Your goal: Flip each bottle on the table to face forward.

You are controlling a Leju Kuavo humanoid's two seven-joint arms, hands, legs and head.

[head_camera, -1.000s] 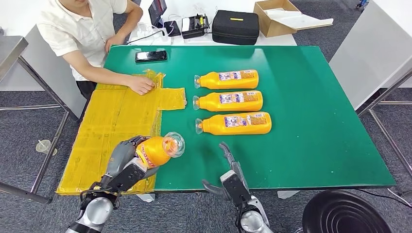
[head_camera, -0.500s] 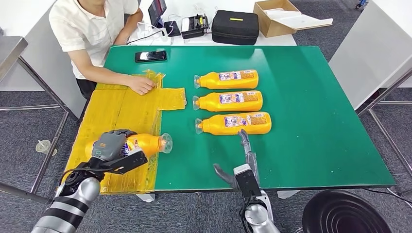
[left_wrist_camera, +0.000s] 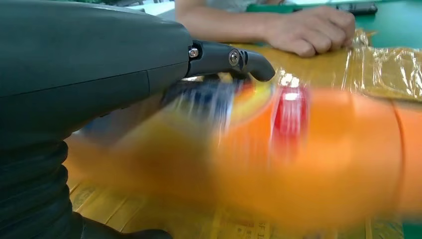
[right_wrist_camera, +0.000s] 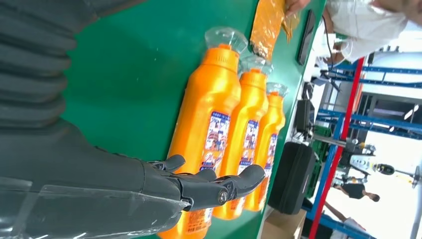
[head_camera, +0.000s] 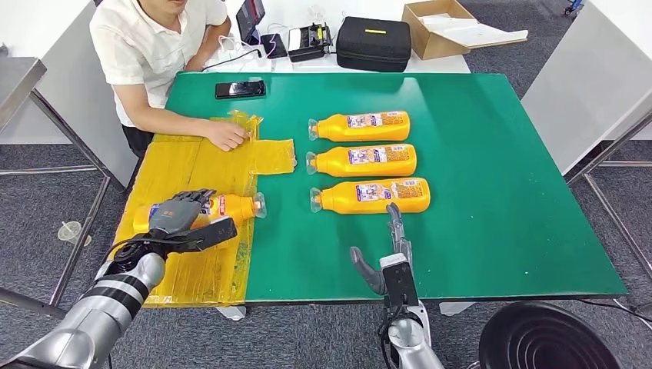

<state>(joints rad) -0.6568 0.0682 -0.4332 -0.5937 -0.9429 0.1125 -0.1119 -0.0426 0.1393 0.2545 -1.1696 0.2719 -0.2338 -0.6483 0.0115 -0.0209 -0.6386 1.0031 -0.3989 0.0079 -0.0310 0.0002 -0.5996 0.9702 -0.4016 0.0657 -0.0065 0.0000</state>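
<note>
Orange bottle (head_camera: 201, 211): lying on its side on the yellow sheet (head_camera: 184, 173), cap end pointing toward the green table (head_camera: 492, 161). Left hand (head_camera: 178, 217) is open over its middle, letting go of it, across the long axis. Right hand (head_camera: 390, 254) is hovering fingers apart, holding nothing, just short of the nearest of three bottles in a row (head_camera: 370, 195).

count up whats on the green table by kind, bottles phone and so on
Orange bottles: 4, three in a row and one under the left hand on the yellow sheet
Black phone: 1
Yellow sheet: 1
Total: 6
</note>
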